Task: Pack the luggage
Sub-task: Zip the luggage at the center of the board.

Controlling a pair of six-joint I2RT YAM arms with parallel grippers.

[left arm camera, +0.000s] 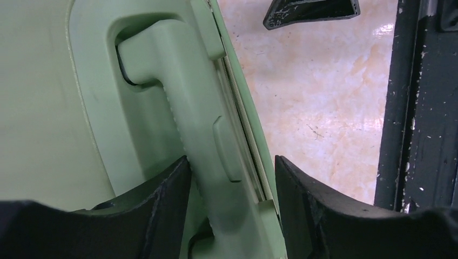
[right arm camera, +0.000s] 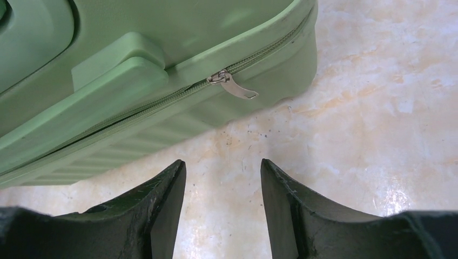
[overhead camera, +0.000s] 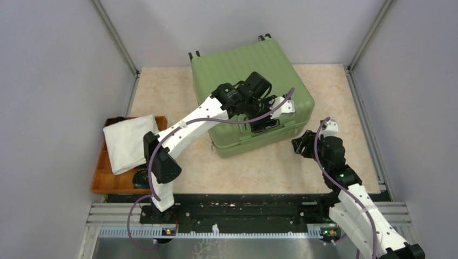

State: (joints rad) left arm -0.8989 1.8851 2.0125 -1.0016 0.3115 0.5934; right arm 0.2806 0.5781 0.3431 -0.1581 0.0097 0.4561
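The luggage (overhead camera: 248, 65) is a light-green ribbed hard-shell suitcase lying shut in the middle of the table, with its black wheels at the far edge. My left gripper (overhead camera: 264, 125) hangs over its near side. In the left wrist view this gripper (left arm camera: 232, 164) is open and straddles the green handle (left arm camera: 200, 124) and the zipper seam beside it. The left finger (left arm camera: 173, 189) rests against the handle. My right gripper (overhead camera: 300, 145) is open low over bare table by the case's near right corner, with nothing between its fingers (right arm camera: 223, 164). A metal zipper pull (right arm camera: 235, 86) hangs at that corner of the luggage (right arm camera: 162, 43).
An orange-brown tray (overhead camera: 100, 181) stands at the left edge and holds a folded white towel (overhead camera: 128, 141) and a dark item (overhead camera: 141, 177). A black rail (overhead camera: 243, 208) runs along the near edge. Grey walls close in both sides and the back.
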